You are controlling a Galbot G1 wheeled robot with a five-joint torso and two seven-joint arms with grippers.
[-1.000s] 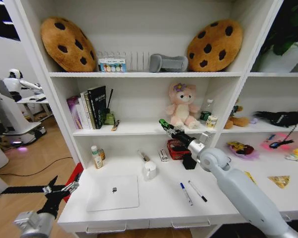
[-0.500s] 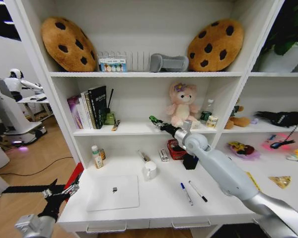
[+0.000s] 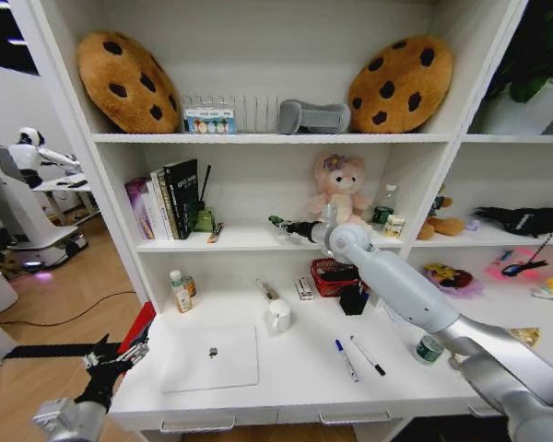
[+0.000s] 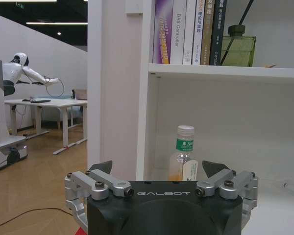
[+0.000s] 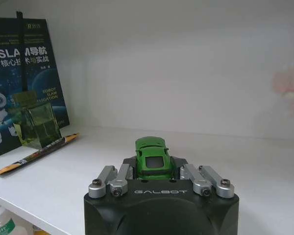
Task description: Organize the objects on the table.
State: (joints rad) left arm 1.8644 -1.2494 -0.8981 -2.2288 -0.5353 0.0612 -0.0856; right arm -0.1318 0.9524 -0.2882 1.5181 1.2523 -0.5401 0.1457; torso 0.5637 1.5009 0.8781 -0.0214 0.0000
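- At frame centre, the right gripper (image 3: 278, 222) is clamped on the green toy car (image 5: 152, 155), held just above the middle shelf (image 3: 249, 241), apparently for shelving.
- The left gripper (image 3: 120, 353) idles spread wide and empty at lower left, beside the table (image 3: 295, 378).

My right gripper (image 3: 276, 222) reaches over the middle shelf (image 3: 258, 241), where bare board lies between the green glass bottle (image 5: 36, 126) and pencil (image 5: 39, 152) by the books (image 3: 166, 198) on one side and the pink plush bear (image 3: 339, 195) on the other. On the bench (image 3: 304, 368), open surface separates laptop (image 3: 212, 358), mug (image 3: 278, 316) and marker pens (image 3: 358, 357).
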